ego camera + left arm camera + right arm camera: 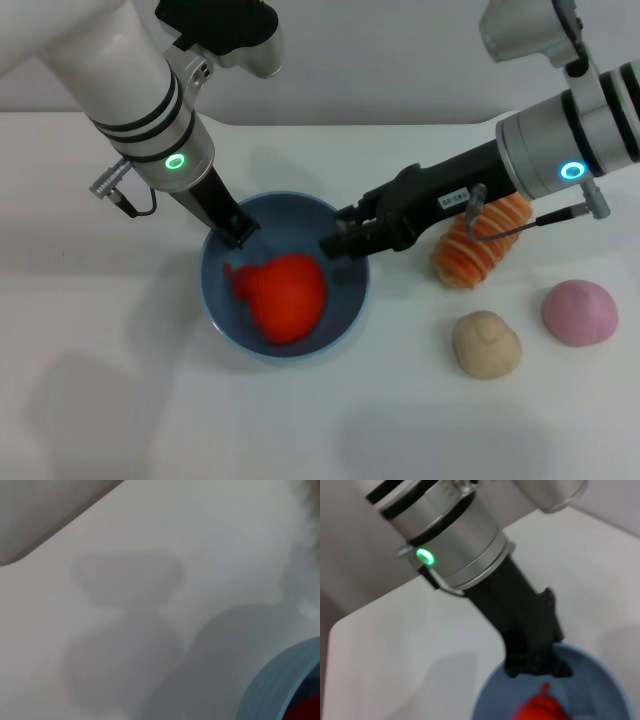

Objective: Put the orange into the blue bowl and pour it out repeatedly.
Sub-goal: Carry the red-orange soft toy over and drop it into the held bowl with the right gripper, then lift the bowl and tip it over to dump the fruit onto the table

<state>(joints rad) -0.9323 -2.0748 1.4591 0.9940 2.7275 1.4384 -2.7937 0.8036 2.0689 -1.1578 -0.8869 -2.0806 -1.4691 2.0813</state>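
Head view: the orange (287,297) sits inside the blue bowl (345,312) on the white table (120,400). The left gripper (238,230) clamps the bowl's far-left rim. The right gripper (336,240) hangs over the far-right rim, how far open I cannot tell.

Left wrist: only bowl edge (270,685).

Right wrist: left gripper (536,664) on the rim, orange (540,709) below.

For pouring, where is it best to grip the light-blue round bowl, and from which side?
Probably the rim of the smooth light-blue bowl: the wall is thin and the red-orange lumpy orange fills the middle. Come from above at the far-left rim, where the left claw already sits.
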